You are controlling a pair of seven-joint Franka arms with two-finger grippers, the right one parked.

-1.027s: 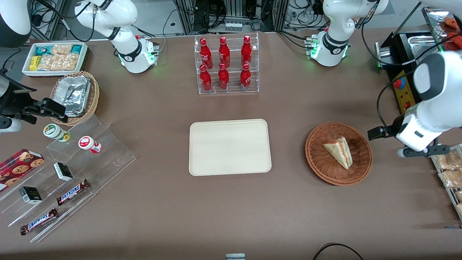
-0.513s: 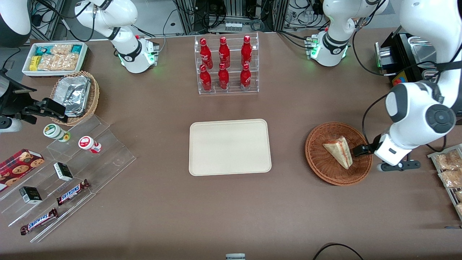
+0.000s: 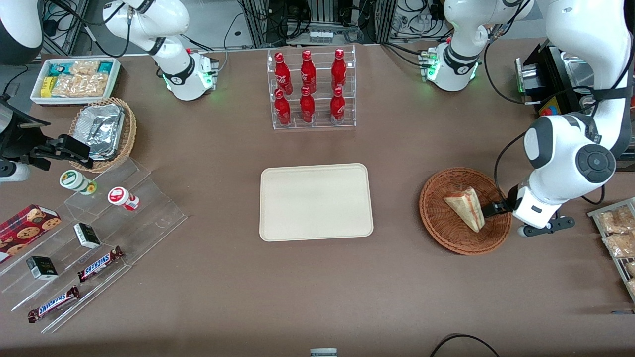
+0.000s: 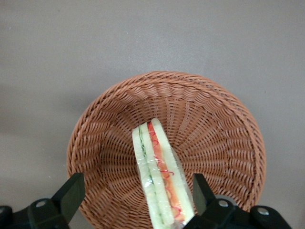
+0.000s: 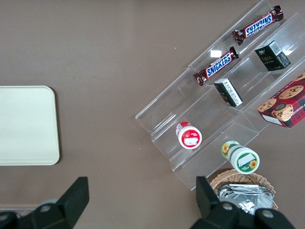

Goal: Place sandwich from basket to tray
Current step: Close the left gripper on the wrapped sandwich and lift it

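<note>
The sandwich (image 3: 466, 208) lies in the round reddish-brown basket (image 3: 441, 225), toward the working arm's end of the table. My left gripper (image 3: 493, 208) hangs over the basket's rim beside the sandwich. In the left wrist view the gripper (image 4: 136, 195) is open. The sandwich (image 4: 159, 181) lies below the open fingers, not yet between them, in the basket (image 4: 214, 124). The cream-beige tray (image 3: 315, 202) lies bare at the table's middle, and it also shows in the right wrist view (image 5: 26, 125).
A clear rack of red bottles (image 3: 310, 89) stands farther from the camera than the tray. Snack packets on a metal tray (image 3: 617, 238) lie beside the left arm. A clear stepped display (image 3: 99, 233), a foil-filled tan basket (image 3: 101, 131) and a white snack bin (image 3: 74, 79) sit at the parked arm's end.
My left arm has swung in from outside the basket, and the gripper has come over the basket's rim up to the sandwich. The sandwich and the basket have not moved.
</note>
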